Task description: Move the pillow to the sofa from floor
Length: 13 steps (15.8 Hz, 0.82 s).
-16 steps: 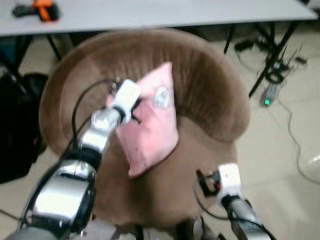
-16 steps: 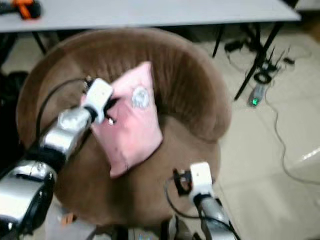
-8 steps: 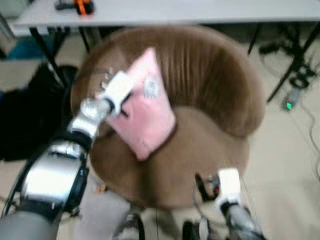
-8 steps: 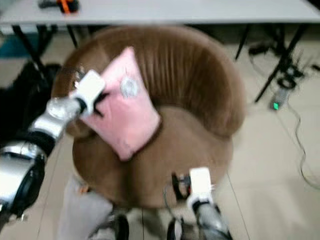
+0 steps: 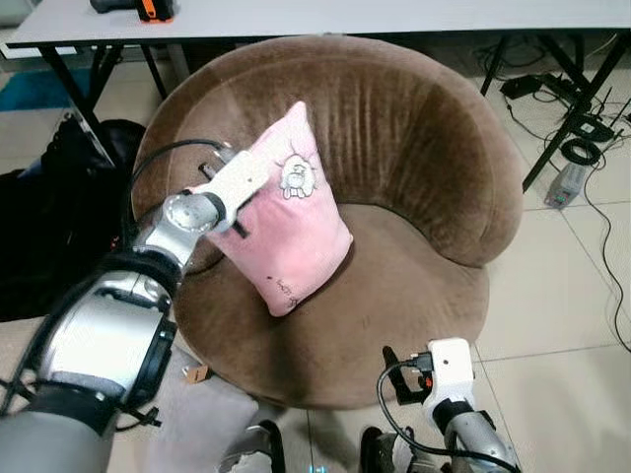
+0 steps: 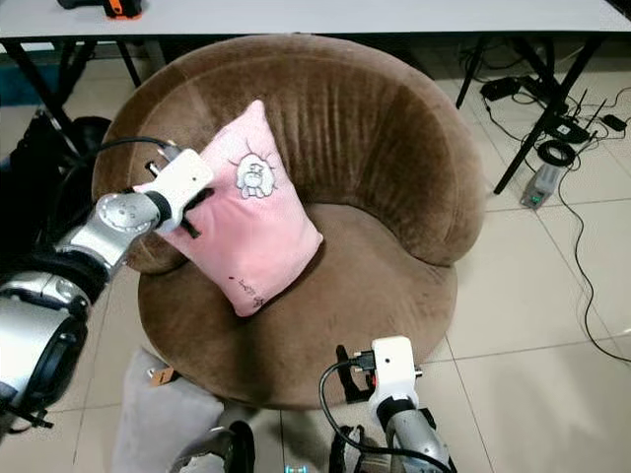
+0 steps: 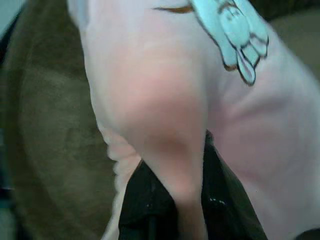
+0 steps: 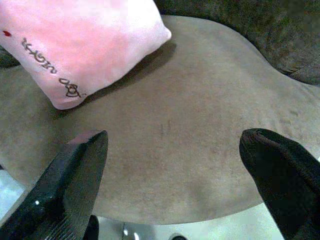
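A pink pillow (image 5: pixel 292 229) with a small cartoon patch stands tilted on the seat of the round brown sofa chair (image 5: pixel 414 128), leaning toward its left arm. My left gripper (image 5: pixel 240 207) is shut on the pillow's left edge; in the left wrist view a fold of pink fabric (image 7: pixel 165 130) is pinched between the black fingers (image 7: pixel 225 205). My right gripper (image 8: pixel 175 170) is open, low at the chair's front edge, with nothing between its fingers (image 8: pixel 75 170). The pillow's lower corner (image 8: pixel 75 55) lies ahead of it on the seat.
A grey table (image 5: pixel 325 15) stands behind the chair, with an orange and black tool (image 5: pixel 138 8) on it. A black bag (image 5: pixel 49 227) lies on the floor at the left. Cables and a power adapter (image 5: pixel 570 182) lie on the tiles at the right.
The camera has swung and steadied, so the chair sits more centred. The left gripper still holds the pillow on the seat; the right arm stays low at the front.
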Available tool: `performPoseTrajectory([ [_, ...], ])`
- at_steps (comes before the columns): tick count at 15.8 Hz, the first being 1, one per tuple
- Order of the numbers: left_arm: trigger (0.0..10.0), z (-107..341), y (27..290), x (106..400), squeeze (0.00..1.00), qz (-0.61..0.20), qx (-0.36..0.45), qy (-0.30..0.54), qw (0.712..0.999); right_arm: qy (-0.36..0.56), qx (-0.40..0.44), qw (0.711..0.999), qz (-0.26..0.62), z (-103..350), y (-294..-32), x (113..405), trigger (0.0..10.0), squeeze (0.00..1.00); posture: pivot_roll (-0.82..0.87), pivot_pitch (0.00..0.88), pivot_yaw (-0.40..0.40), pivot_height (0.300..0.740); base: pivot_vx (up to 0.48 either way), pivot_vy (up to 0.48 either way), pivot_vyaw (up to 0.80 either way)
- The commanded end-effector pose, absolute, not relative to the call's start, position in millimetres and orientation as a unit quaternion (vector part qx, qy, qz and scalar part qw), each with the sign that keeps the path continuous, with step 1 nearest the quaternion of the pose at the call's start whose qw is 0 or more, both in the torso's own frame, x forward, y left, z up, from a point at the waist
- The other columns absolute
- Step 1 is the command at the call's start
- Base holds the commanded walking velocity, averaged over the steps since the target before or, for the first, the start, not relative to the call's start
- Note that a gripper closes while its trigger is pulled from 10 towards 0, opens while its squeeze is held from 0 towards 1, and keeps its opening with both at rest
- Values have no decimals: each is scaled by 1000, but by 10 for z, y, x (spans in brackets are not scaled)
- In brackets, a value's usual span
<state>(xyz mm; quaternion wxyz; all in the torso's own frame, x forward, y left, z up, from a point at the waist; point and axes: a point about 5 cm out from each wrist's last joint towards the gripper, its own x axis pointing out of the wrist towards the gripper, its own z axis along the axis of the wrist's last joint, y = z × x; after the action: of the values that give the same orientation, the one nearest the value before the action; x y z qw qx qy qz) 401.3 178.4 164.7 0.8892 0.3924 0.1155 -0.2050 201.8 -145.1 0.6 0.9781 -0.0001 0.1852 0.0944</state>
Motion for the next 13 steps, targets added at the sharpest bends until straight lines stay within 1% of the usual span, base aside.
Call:
performPoseTrajectory([
  [1,10000,1808,1804,4063,0,-196,430,97,876,197,5,976,92,-55,-1479,1974,10000,0,-199,173,34,740,0,0,0],
  [2,10000,1921,1784,4097,0,-195,481,84,850,198,5,976,88,-76,-1496,1967,10000,0,-211,178,49,740,0,0,0],
  [3,10000,2051,1735,4134,0,-200,540,72,814,201,7,976,82,-98,-1506,1944,10000,0,-222,185,62,740,0,0,0],
  [5,10000,2209,1649,4177,0,-196,590,49,782,204,11,976,74,-131,-1497,1889,10000,0,-249,195,87,740,0,0,0],
  [7,10000,2417,1483,4217,0,-201,632,14,749,209,23,976,56,-171,-1458,1760,10000,0,-285,212,123,740,0,0,0],
  [9,10000,2501,1324,4235,0,-200,684,-8,701,214,32,976,32,-181,-1421,1578,10000,0,-328,240,150,740,0,0,0],
  [10,10000,2489,1293,4235,0,-200,693,-9,692,216,35,975,24,-172,-1409,1506,10000,0,-343,250,154,740,0,0,0],
  [11,10000,2454,1266,4232,0,-204,688,-7,697,219,37,975,16,-160,-1400,1428,10000,0,-361,264,160,740,0,0,0],
  [12,10000,2399,1232,4222,0,-211,689,-8,693,224,38,974,8,-135,-1390,1312,10000,0,-390,296,172,740,0,0,0],
  [13,10000,2346,1215,4212,0,-217,698,-8,682,227,38,973,4,-105,-1382,1223,10000,0,-403,310,176,740,0,0,0],
])
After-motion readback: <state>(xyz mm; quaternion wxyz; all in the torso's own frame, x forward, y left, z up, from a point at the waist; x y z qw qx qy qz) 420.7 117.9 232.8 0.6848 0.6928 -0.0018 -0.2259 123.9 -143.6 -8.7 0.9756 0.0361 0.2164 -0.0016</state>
